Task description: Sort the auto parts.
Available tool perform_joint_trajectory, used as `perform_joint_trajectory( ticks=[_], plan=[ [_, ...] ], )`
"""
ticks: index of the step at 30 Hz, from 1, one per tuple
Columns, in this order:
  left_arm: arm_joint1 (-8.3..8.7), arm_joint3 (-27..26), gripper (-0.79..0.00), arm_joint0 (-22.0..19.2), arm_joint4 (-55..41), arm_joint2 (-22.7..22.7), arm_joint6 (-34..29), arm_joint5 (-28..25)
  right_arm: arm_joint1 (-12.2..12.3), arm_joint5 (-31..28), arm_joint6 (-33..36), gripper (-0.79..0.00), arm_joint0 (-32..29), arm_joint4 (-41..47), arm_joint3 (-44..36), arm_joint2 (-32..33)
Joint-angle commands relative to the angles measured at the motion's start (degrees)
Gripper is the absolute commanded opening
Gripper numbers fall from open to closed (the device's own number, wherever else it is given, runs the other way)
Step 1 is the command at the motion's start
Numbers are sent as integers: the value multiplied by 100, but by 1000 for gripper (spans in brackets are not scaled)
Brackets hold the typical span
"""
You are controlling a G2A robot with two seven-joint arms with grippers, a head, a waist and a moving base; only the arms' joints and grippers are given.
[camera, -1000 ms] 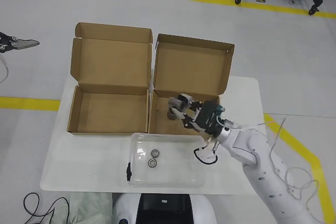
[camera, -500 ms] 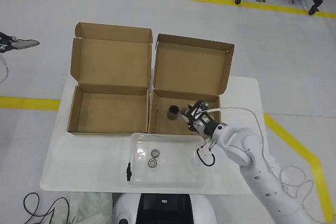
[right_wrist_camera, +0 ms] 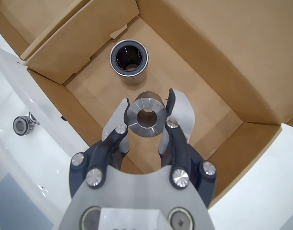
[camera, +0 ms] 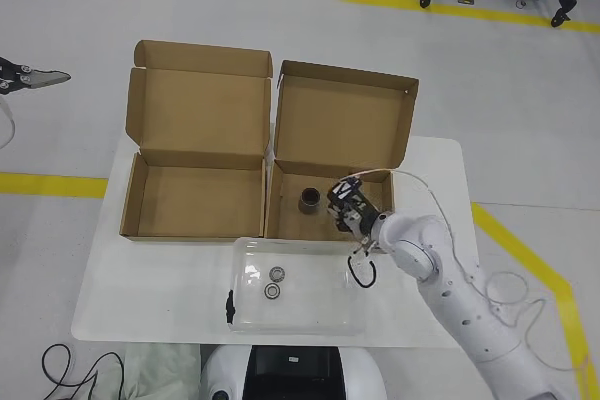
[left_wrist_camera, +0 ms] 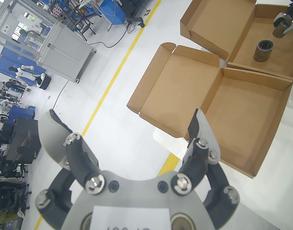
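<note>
Our right tool clamps a steel sleeve.
Below: a cardboard box. Our left tool stands apart.

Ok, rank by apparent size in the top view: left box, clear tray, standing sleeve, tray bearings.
1. Left box, open lid included.
2. Clear tray.
3. Standing sleeve.
4. Tray bearings, the two alike, so tied.
</note>
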Motion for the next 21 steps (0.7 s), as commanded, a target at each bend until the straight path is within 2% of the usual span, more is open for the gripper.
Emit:
perform_joint_trajectory(
  ticks=[1,10,11,13,14,15,17,20,21],
  plan=[
    [0,0,0,0,0,0,0,0,-39,9,87,-785,155,42,190,-101],
    [0,0,0,0,0,0,0,0,-246,117,288,-785,710,88,958,-615],
    [0,0,0,0,0,0,0,0,-264,150,305,-767,757,47,1026,-658],
    [0,0,0,0,0,0,0,0,-298,161,281,-683,813,60,1132,-724],
    [0,0,0,0,0,0,0,0,-311,170,292,-671,845,33,1186,-751],
    [0,0,0,0,0,0,0,0,-324,179,290,-610,872,22,1223,-772],
    [0,0,0,0,0,0,0,0,-343,211,297,-536,921,-41,1290,-804],
    [0,0,0,0,0,0,0,0,-361,216,244,-246,945,-89,1291,-817],
    [0,0,0,0,0,0,0,0,-361,208,235,-200,948,-116,1279,-808]
  ],
)
